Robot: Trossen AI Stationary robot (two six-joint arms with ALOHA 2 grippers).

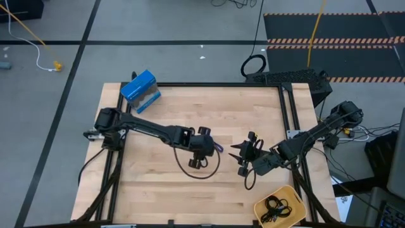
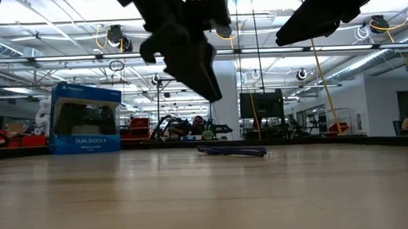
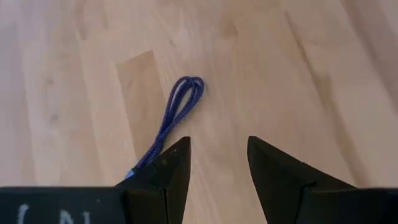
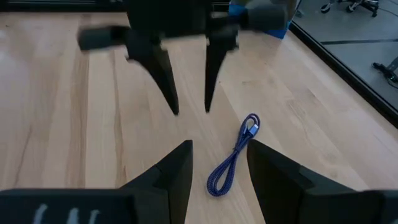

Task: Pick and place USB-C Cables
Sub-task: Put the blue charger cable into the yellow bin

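Wooden table (image 1: 158, 190) inside a black frame, grey floor around it, a wide hall behind in the low view. Left gripper (image 4: 189, 111) hangs above the table's middle, its fingers (image 3: 177, 163) parted with nothing between them. Blue-purple cable (image 4: 233, 155), folded double, lies flat on the wood just beside and below those fingertips, untouched. Right gripper (image 1: 243, 154) hovers close by on the cable's other side, facing the left one; its fingers (image 4: 180, 163) are likewise apart and hold nothing. Two black cables (image 1: 277, 206) lie coiled in a yellow tray (image 1: 297, 199) at the near right corner. Blue box (image 1: 140, 89) stands at the far left corner.
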